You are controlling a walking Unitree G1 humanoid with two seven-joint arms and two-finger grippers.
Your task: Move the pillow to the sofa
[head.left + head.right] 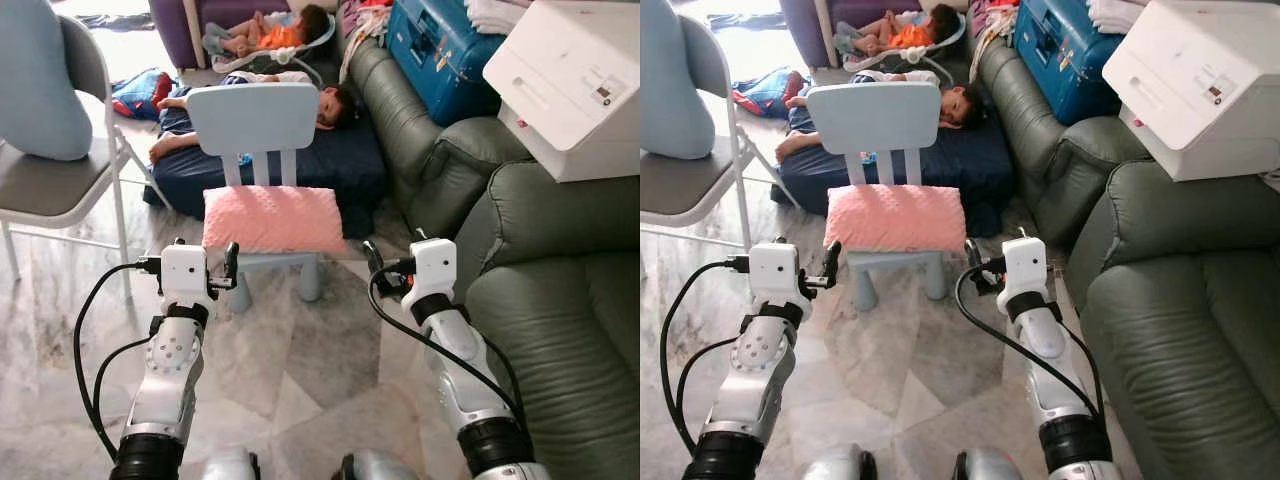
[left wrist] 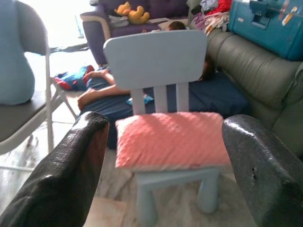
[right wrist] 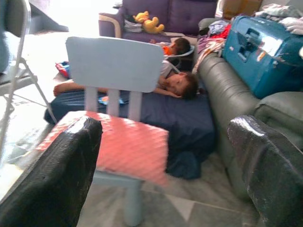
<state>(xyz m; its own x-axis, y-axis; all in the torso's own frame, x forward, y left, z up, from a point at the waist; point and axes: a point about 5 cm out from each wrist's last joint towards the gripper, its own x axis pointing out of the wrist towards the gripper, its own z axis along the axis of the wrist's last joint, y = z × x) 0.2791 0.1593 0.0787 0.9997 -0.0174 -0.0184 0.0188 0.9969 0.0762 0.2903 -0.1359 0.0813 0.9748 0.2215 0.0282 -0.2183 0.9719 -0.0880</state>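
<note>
A pink pillow lies flat on the seat of a small light-blue chair straight ahead of me. A green leather sofa runs along my right side. My left gripper is raised just short of the chair's front left corner and stands open; its black fingers frame the pillow in the left wrist view. My right gripper is held up near the chair's front right corner, between chair and sofa. It is open too, with wide-spread fingers and nothing between them.
A grey folding chair with a pale blue cushion stands at the left. Behind the small chair a person lies on a dark blue mattress. A blue suitcase and a white box rest on the sofa.
</note>
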